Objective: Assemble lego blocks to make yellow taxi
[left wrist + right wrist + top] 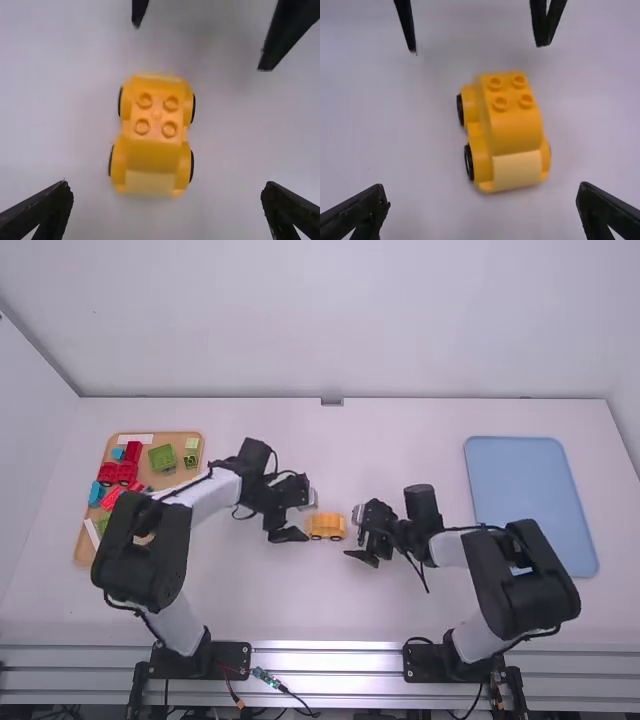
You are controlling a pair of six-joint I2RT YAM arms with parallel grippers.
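Note:
My left gripper (297, 521) is just left of the yellow toy car (325, 526) near the table's middle, and my right gripper (362, 542) is just right of it. In the left wrist view my left gripper (167, 200) stands open, and the upright car (155, 142) shows four studs on top and black wheels, touching none of the fingers. In the right wrist view my right gripper (482, 200) is open too, with the car (512, 127) beyond its fingertips. The other arm's fingertips appear past the car in both wrist views.
A wooden tray (85, 553) at the left holds red, green and blue blocks, including a green block (162, 458); the left arm reaches across it. A blue tray (530, 490) lies on the right side of the white table (400, 440).

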